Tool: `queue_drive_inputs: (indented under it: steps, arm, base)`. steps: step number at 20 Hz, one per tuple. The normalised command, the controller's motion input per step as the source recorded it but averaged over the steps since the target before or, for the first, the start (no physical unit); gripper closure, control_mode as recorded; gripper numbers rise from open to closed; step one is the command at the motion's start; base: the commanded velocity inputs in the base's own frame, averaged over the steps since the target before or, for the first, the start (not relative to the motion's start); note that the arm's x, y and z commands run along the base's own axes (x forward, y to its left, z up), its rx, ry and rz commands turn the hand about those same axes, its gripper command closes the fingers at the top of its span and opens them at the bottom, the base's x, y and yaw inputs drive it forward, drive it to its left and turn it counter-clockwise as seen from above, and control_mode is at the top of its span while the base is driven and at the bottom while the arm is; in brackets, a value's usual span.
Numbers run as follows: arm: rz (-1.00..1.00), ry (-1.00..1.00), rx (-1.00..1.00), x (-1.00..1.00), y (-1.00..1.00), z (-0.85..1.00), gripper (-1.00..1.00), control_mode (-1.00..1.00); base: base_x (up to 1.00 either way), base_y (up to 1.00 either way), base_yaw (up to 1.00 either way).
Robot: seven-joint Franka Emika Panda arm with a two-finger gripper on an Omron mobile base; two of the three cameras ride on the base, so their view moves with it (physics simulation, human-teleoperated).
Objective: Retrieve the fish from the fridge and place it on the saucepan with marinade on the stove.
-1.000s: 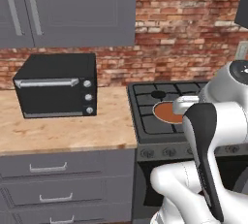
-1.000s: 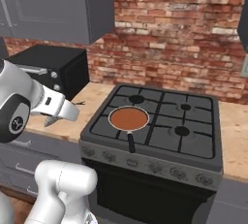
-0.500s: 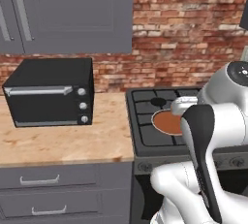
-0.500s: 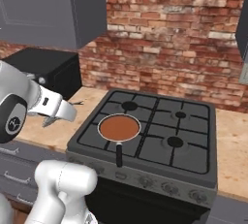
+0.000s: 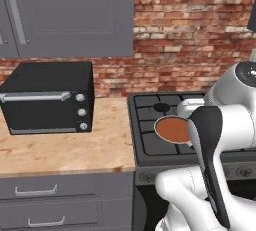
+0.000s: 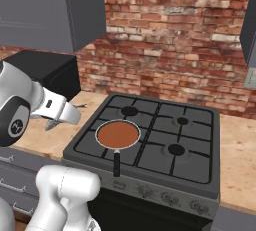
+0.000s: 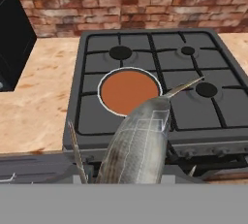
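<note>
Now our base has rolled closer; the stove (image 6: 150,145) and saucepan (image 7: 130,91) loom larger, and our hand (image 7: 131,177) grips the fish (image 7: 138,145), nearly ready to place.

The robot's arm (image 5: 220,140) is built of glossy white, rounded shell segments, bulbous at the joints and smooth along the links. A broad black band runs lengthwise down the nearest link in the left base view, tapering toward its lower end. A round dark grey cap (image 5: 246,73) closes the top of the uppermost joint there. In the right base view, a dark disc with a faint pale marking (image 6: 15,121) sits on the side of a joint, and a white, squared-off link (image 6: 56,109) carrying a small dark mark extends from it. Below, a white cylindrical segment (image 6: 67,187) shows soft grey shading.
</note>
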Motion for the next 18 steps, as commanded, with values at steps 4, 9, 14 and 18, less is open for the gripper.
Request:
queue_drive_inputs:
  steps: [4, 9, 14, 18]
  arm:
    - [0.0, 0.0, 0.0, 0.0, 0.0, 0.0, 1.0, 1.0]
    - [0.0, 0.0, 0.0, 0.0, 0.0, 0.0, 1.0, 1.0]
    - [0.0, 0.01, 0.0, 0.14, 0.0, -0.03, 1.0, -1.0]
    - [0.0, 0.08, 0.0, 0.49, -0.22, -0.21, 1.0, -1.0]
  base:
    - [0.0, 0.0, 0.0]
    - [0.0, 0.0, 0.0]
    - [0.04, 0.0, 0.0]
    - [0.0, 0.0, 0.0]
